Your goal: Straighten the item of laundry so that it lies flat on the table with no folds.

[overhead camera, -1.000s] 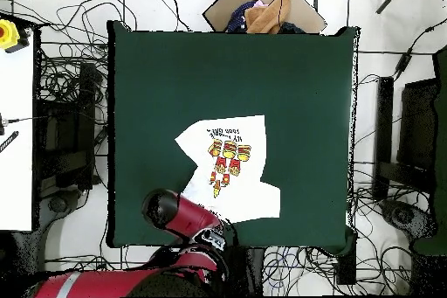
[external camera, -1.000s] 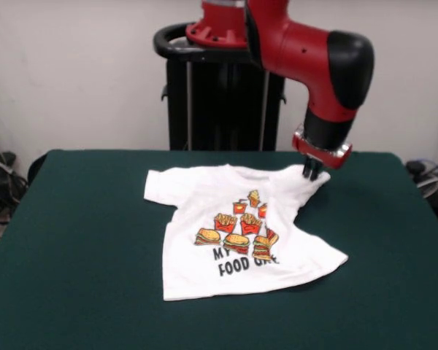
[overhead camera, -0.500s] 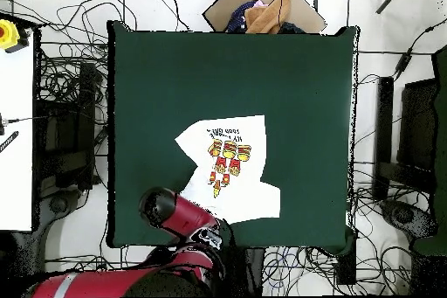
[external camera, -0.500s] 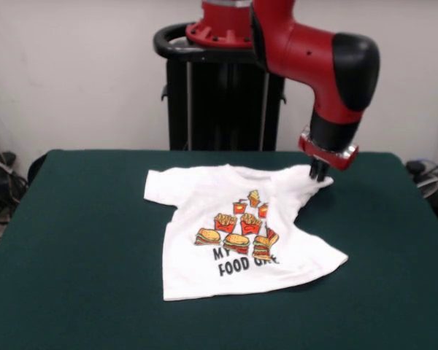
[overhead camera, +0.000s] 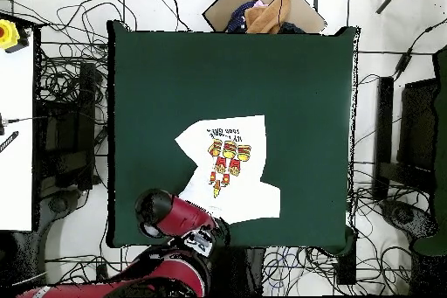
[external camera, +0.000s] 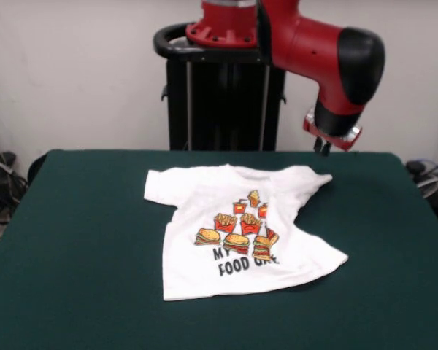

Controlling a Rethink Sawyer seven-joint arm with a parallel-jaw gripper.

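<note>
Laundry point(external camera: 237, 233) lies creased on table point(external camera: 80, 240); end effector point(external camera: 323, 148) above sleeve

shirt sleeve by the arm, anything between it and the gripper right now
Nothing visible. The gripper hangs above and just behind the bunched sleeve of the T-shirt, with only open air and bare table between them.

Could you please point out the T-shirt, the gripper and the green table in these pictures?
T-shirt point(external camera: 233, 226): front view, on the printed chest.
Gripper point(external camera: 322, 148): front view, at its dark tips, above the table's far edge.
Table point(external camera: 80, 240): front view, on bare green top beside the shirt.
</note>
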